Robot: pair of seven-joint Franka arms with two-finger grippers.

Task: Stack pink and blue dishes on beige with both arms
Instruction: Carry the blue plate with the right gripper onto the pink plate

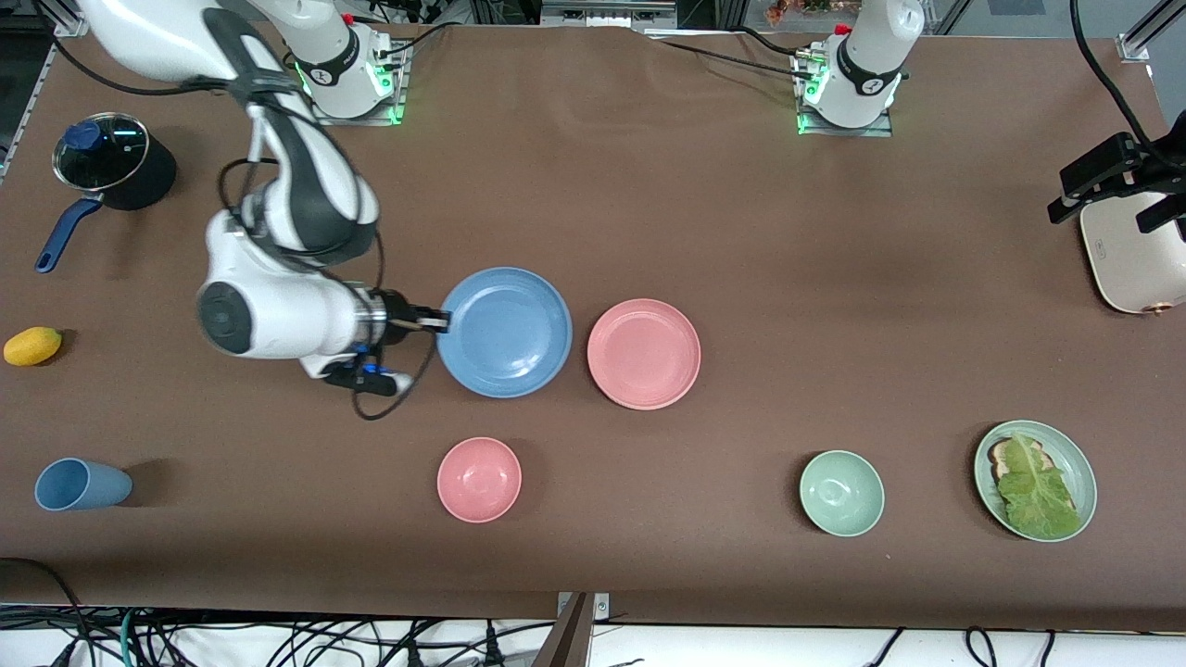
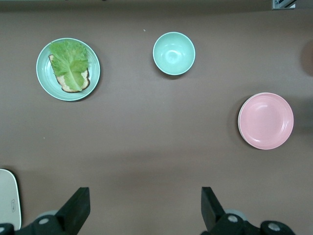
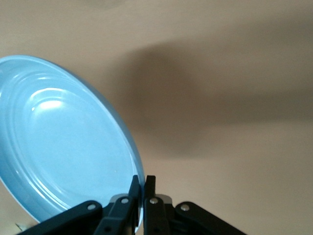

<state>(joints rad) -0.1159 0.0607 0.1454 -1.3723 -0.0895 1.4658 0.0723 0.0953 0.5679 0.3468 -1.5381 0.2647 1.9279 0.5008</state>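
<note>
The right gripper (image 1: 443, 321) pinches the blue plate's (image 1: 505, 332) rim. The left gripper (image 2: 145, 208) waits spread apart over the table. The pink plate (image 1: 644, 353) lies unstacked; no beige plate shows.

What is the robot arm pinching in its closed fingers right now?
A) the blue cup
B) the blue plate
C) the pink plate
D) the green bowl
B: the right gripper is shut on the rim of the blue plate, as its wrist view shows.

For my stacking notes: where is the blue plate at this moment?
In the front view the blue plate is near the table's middle, beside the pink plate on the side toward the right arm's end. The right claw pinches its rim.
</note>
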